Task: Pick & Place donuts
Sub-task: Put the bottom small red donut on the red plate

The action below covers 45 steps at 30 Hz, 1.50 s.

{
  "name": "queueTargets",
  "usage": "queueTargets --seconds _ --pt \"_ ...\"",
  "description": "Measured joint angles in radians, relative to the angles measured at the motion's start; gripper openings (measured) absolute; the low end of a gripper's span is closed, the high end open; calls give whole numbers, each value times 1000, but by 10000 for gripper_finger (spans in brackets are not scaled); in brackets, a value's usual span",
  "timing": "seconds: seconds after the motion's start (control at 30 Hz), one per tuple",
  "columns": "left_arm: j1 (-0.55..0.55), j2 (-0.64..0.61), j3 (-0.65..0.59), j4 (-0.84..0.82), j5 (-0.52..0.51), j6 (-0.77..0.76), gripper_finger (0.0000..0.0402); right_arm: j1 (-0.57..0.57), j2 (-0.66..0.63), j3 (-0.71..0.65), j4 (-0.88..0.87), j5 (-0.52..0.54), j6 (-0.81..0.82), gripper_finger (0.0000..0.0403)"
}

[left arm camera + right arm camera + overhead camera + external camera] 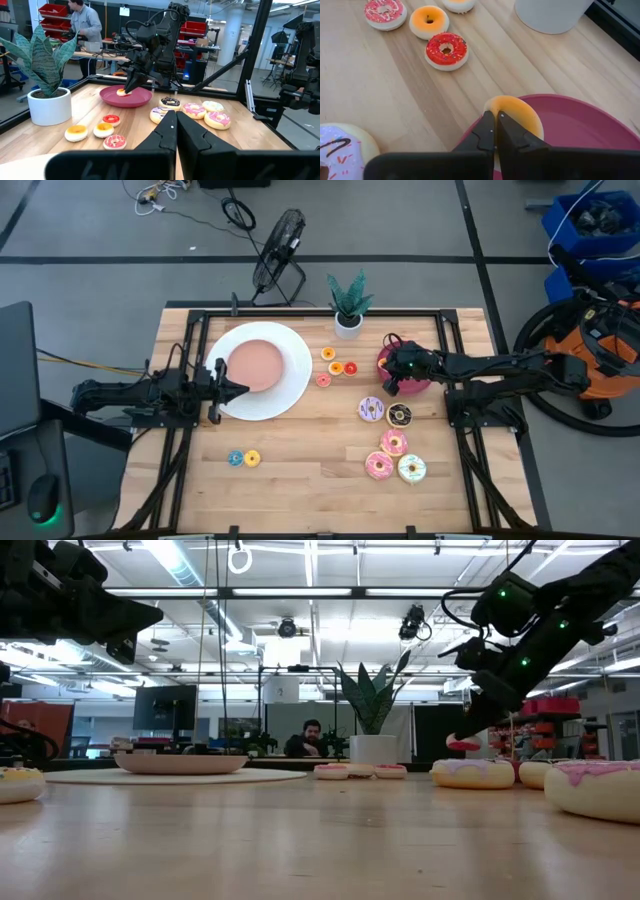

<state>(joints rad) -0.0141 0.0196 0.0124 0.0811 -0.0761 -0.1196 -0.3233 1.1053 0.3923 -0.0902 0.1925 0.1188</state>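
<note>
My right gripper [391,383] hangs over the magenta dish [420,383], shut on a small orange donut [520,111]. More small donuts lie flat on the table beside the dish: orange [328,354], yellow [337,368], red [350,367] and pink [323,380]. The larger frosted ones lie nearer: purple [371,409], chocolate [399,416], two pink [393,443] [378,466] and white [411,469]. A tiny blue donut [235,458] and a yellow one [252,458] sit near the left. My left gripper [228,387] is shut and empty over the white plate's [290,385] left part. My right gripper pinches the small orange donut by its edge [506,104] between the two fingers, slanting down from above. In the left wrist view the donut [121,91] sits at the fingertips over the magenta dish [137,98]. Whether it touches the dish I cannot tell.
A brownish bowl [255,365] sits on the white plate. A potted plant [349,305] stands at the far edge, with a black fan [278,255] beyond it. Black frame rails [455,370] run along both sides. Bare wood lies at the near centre [310,470]. People show in the room behind.
</note>
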Motion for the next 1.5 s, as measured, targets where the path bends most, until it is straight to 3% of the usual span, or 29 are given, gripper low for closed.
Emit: queueTargets --seconds 1.5 --pt "0 0 0 0 0 0 7 0 0 0 -37 -1 4 9"
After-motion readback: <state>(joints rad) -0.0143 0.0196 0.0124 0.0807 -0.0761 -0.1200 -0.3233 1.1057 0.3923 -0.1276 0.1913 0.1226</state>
